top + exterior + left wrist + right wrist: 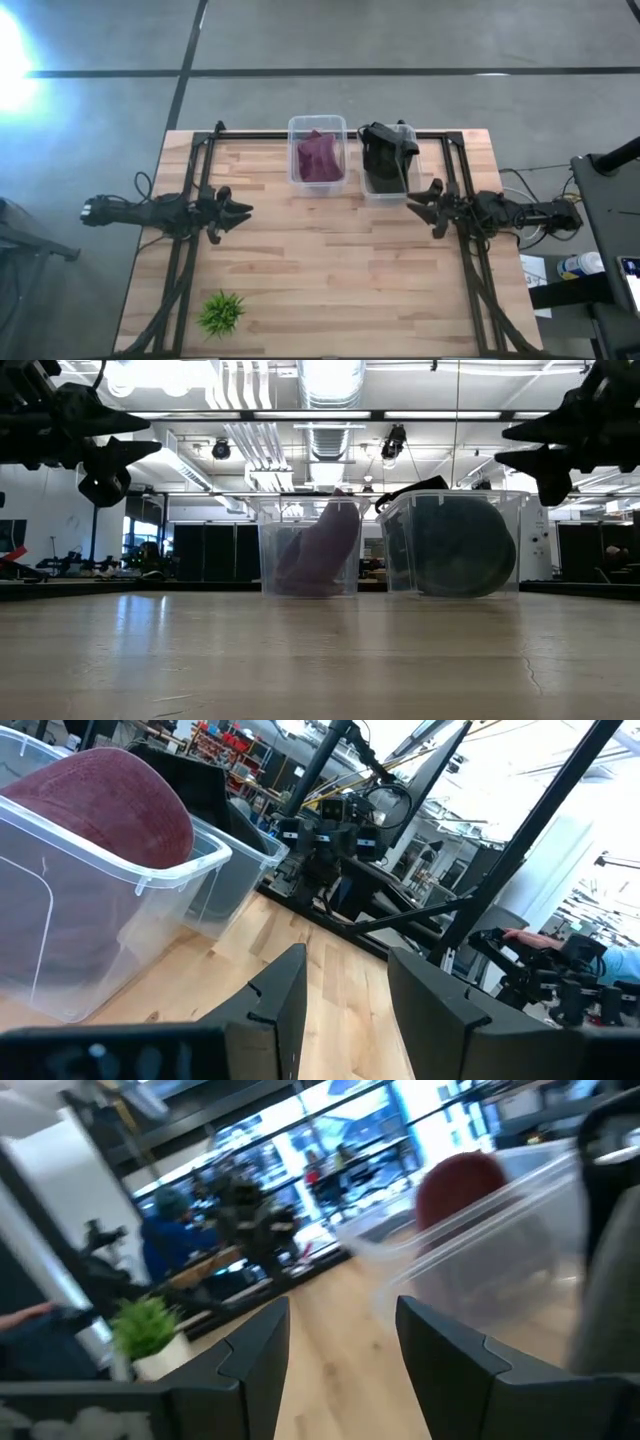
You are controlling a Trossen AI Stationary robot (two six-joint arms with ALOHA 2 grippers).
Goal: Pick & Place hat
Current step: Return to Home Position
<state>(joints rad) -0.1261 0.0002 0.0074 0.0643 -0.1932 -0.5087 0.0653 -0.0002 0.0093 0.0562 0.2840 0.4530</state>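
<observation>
A maroon hat sits in a clear plastic bin near the table's far edge; it also shows in the low view and the left wrist view. A black hat fills a second clear bin just to its right, standing on edge in the low view. My left gripper hovers open over the table's left part, raised above the wood. My right gripper hovers open by the black hat's bin, touching nothing.
A small green plant stands near the table's near left corner. Black frame rails run along both sides of the wooden table. Bare wood lies between the two arms and toward the near edge.
</observation>
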